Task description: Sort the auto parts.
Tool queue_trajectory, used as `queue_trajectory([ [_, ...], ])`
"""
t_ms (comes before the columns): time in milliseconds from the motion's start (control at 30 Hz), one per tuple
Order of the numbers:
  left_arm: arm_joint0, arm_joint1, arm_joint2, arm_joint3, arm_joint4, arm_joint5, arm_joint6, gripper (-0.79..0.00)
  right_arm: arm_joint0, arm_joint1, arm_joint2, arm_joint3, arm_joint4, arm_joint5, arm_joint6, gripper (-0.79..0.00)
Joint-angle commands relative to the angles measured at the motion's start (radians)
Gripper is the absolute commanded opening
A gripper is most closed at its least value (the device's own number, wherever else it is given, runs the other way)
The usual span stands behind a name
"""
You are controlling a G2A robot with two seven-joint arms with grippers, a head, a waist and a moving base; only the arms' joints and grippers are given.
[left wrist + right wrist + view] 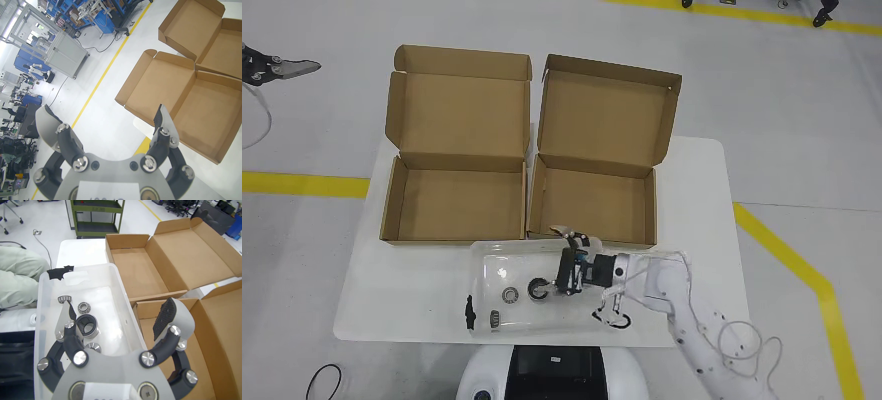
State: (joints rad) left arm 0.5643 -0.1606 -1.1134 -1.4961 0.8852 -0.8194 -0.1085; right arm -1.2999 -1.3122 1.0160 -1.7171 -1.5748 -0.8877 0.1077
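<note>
The clear plastic bin [85,265] sits at the 6 o'clock edge of the white desk [692,200], and it contains the auto parts. A large bearing [88,326] with a dark inner sleeve lies near the bin's middle. A conical metal piece [92,346] lies just beside it on the 3 o'clock side. Toward 9 o'clock lie a small bearing [84,308] and, a little past it, a tapered roller bearing [64,299]. A scrap of black tape [59,273] clings to the bin's 9 o'clock rim.

The right hand [119,301] comes in from 3 o'clock, low over the bin and pointing toward 9. Its fingers are spread wide and hold nothing. One finger [70,313] lines up with the large bearing; whether it touches cannot be told. The other finger stands above the bin's 12 o'clock rim, toward the boxes.

Past the bin, toward 12 o'clock, two cardboard boxes stand side by side, nearly touching, with their lids folded back. The left box [457,205] is at 11 o'clock and the right box [592,205] at 1 o'clock.

Farthest out, at 10 o'clock and well apart from the desk, the left hand [103,107] hangs over the floor. Its fingers are wide apart and hold nothing.
</note>
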Motion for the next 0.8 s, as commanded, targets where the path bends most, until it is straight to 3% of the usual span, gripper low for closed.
queue_trajectory([
  [0, 0.000, 0.000, 0.000, 0.000, 0.000, 0.000, 0.000, 0.000, 0.020, -0.002, -0.023, 0.000, -0.008, -0.009, 0.054, 0.000],
  [333, 0.000, 0.000, 0.000, 0.000, 0.000, 0.000, 0.000, 0.000, 0.055, -0.005, -0.100, -0.014, -0.028, 0.008, 0.219, 0.000],
  [433, 0.000, 0.000, 0.000, 0.000, 0.000, 0.000, 0.000, 0.000, 0.054, -0.003, -0.110, -0.018, -0.026, 0.005, 0.218, -0.095],
  [633, 0.000, 0.000, 0.000, 0.000, 0.000, 0.000, 0.000, 0.000, 0.065, 0.002, -0.139, -0.007, -0.028, -0.050, 0.250, -0.095],
  [767, 0.000, 0.000, 0.000, 0.000, 0.000, 0.000, 0.000, 0.000, 0.077, 0.000, -0.163, 0.006, -0.020, -0.054, 0.298, -0.163],
])
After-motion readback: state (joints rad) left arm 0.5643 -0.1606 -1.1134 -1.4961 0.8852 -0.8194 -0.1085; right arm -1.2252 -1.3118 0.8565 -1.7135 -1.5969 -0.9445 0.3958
